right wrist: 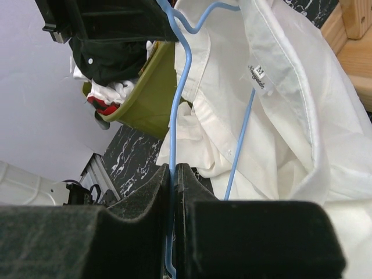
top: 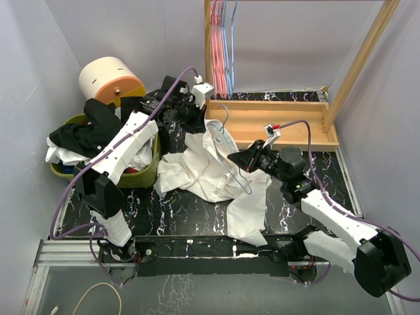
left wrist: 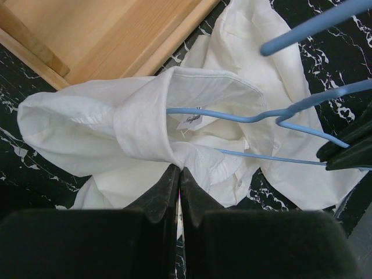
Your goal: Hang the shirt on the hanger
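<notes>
Nearest the arm bases, the lower part of the shirt (top: 246,216) trails over the black marbled table (top: 170,210) toward the near edge. Just beyond, the right gripper (right wrist: 173,170) has its 2 fingers pressed together on the wire of the hanger (right wrist: 176,104), holding it at a slant above the crumpled fabric. 1 blue arm of the hanger runs inside the collar beside a tag marked M (right wrist: 257,74). Further on, the left gripper (left wrist: 178,171) pinches a fold of white cloth just below the collar, which stands open around the blue wire. How far the wire reaches into the garment is hard to judge, since folds cover it. The hook points away toward the wooden rack base (top: 275,121). Left of the shirt, a green bin (top: 149,172) holds a black garment (top: 92,131) and other clothes. At the back, pink hangers (top: 218,46) hang from the rack, and a round cream and orange object (top: 108,80) sits behind the bin
</notes>
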You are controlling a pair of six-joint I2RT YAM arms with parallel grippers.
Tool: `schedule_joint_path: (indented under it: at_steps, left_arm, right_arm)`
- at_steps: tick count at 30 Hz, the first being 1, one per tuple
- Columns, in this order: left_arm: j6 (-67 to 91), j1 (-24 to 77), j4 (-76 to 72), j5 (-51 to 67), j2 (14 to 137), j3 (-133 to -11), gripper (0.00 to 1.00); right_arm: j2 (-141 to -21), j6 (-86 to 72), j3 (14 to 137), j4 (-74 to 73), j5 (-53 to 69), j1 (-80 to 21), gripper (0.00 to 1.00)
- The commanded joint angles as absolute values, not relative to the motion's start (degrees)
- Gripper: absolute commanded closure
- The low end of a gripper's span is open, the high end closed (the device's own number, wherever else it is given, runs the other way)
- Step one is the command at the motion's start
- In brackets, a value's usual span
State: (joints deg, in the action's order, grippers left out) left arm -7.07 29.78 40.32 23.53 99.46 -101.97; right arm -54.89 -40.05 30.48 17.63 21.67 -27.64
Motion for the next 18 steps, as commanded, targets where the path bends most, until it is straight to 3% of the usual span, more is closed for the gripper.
schedule_joint_path:
  at_steps: [1, 12, 18]
  left_arm:
    - [-8.51, 29.72, 42.65, 27.81, 96.44, -104.05, 1.00]
    - [-10.79, 29.91, 44.94, 36.81, 93.30, -99.70, 1.00]
    - [-10.91, 29.88, 43.98, 35.33, 91.67, -95.17, 1.00]
  right_arm:
    - [-58.57, -40.42, 32.61, 30.21, 23.18, -27.43, 0.92]
    - [-66.77, -39.86, 33.84, 36.04, 22.81, -27.42, 0.92]
    - [-68.15, -39.12, 34.61, 36.68, 22.32, -26.85, 0.92]
